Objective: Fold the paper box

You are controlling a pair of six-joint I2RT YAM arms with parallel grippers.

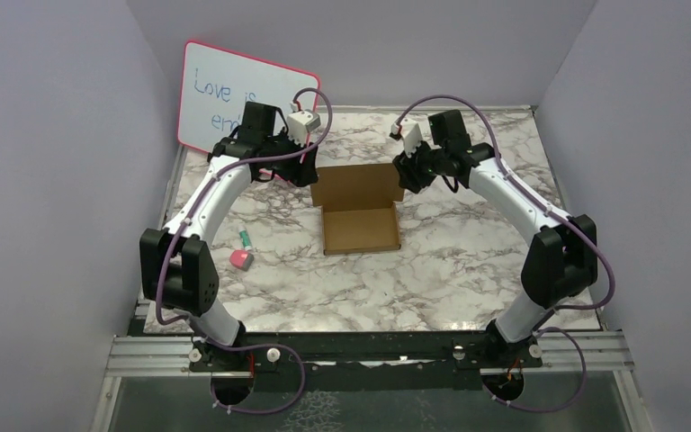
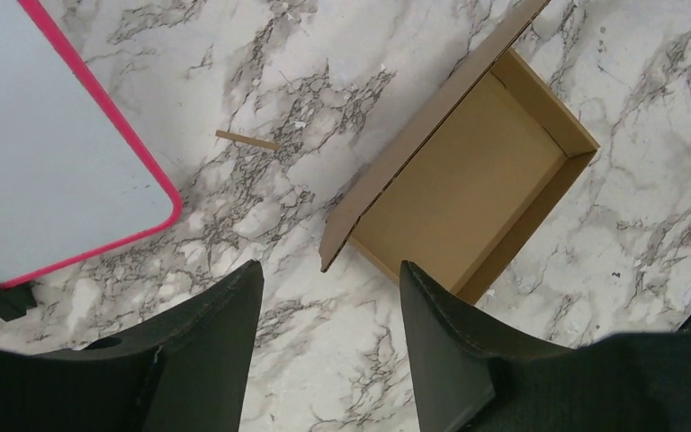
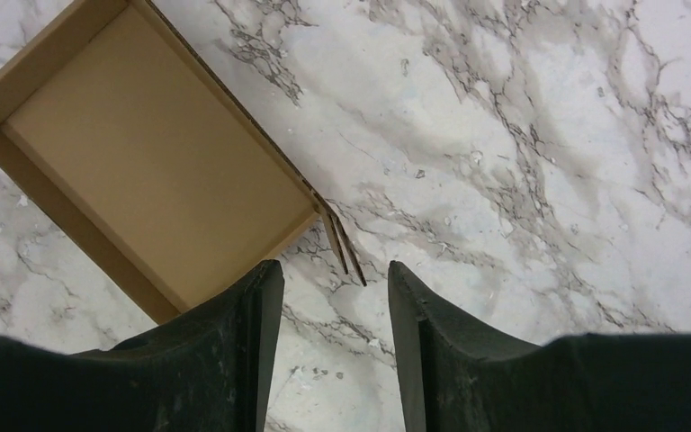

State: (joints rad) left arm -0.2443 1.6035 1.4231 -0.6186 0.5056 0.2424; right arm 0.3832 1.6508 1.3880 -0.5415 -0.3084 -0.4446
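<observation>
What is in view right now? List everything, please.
paper box: one, brown, table centre, lid open toward the far side
whiteboard: one, pink-framed, far left, against the wall
cardboard strip: one, brown, between whiteboard and box
small block: one, pink, left of the box
green piece: one, green, just behind the block
table: one, white marble, beneath all
left end effector: one, black, open, by lid's left corner
right end effector: one, black, open, by lid's right corner

Pink-framed whiteboard (image 1: 234, 94) with blue handwriting stands at back left of a marble table (image 1: 468, 261); a small pink block (image 1: 241, 260) and a green item (image 1: 246, 238) lie together, nearer.
</observation>
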